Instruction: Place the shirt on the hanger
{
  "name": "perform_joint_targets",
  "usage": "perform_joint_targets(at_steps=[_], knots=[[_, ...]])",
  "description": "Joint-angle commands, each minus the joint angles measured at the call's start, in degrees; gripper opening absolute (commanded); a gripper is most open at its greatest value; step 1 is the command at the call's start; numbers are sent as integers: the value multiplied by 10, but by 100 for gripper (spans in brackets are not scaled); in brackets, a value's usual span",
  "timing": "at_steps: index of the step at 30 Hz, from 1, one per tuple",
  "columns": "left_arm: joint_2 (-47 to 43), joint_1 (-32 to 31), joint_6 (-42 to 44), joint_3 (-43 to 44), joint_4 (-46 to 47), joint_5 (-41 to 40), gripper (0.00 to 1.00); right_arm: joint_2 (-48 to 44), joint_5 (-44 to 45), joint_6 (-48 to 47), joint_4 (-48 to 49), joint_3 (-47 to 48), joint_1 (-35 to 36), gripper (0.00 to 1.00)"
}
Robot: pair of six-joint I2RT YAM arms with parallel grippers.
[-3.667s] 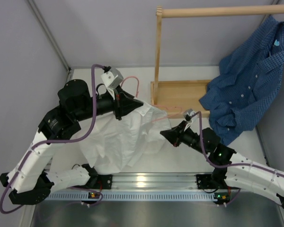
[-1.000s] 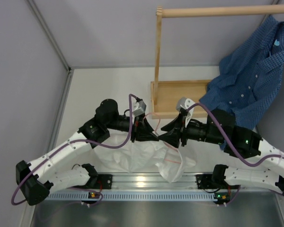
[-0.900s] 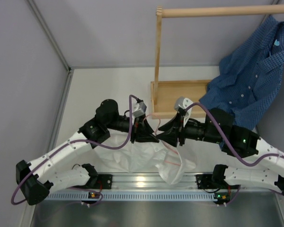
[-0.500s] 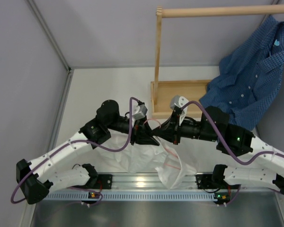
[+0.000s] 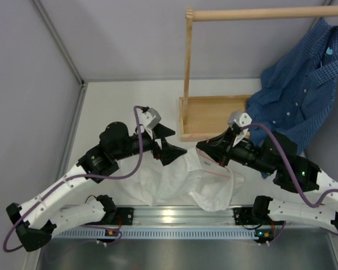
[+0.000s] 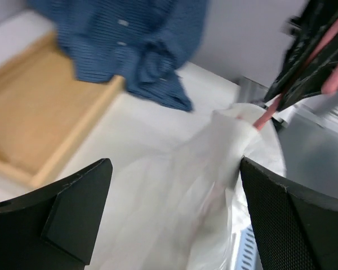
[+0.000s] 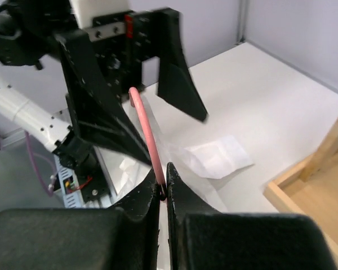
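The white shirt (image 5: 174,183) hangs from the hanger over the table near the front edge, between the two arms. The pink hanger (image 5: 217,170) runs through its cloth, and one wire end (image 6: 264,117) pokes out of the fabric. My right gripper (image 5: 204,151) is shut on the hanger wire (image 7: 148,132), with the pinch point (image 7: 164,190) low between the fingers. My left gripper (image 5: 169,142) faces it a short way to the left, open, with nothing held. Shirt cloth (image 6: 174,185) lies below its spread fingers (image 6: 73,208).
A wooden rail and frame (image 5: 188,67) with a tray base (image 5: 211,115) stands behind the grippers. A blue checked shirt (image 5: 296,95) hangs from the rail at the right. Grey walls close in the left side and the back.
The left gripper has opened, let go and pulled back to the left. The right gripper has closed on the hanger wire and drawn right. The shirt is still held up over the table.
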Motion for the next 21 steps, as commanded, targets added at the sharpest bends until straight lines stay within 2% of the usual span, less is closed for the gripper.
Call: perform_joint_targets(at_steps=[1,3,7,11,15,21], knots=[[-86,0,-21,-7,-45,-267,98,-28,86,-22,7,1,2,0],[-156,0,-36,-31,-54,-379,98,-37,102,-25,-6,4,2,0],[-266,0,-70,-74,-99,-462,98,-41,135,-35,-37,33,2,0],[-309,0,-66,-93,-133,-456,98,-40,146,-51,-54,60,2,0],[-281,0,-76,-99,-193,-455,98,-44,157,-60,-75,98,1,0],[-241,0,-97,-130,-187,-423,91,-64,157,-61,-98,122,2,0]])
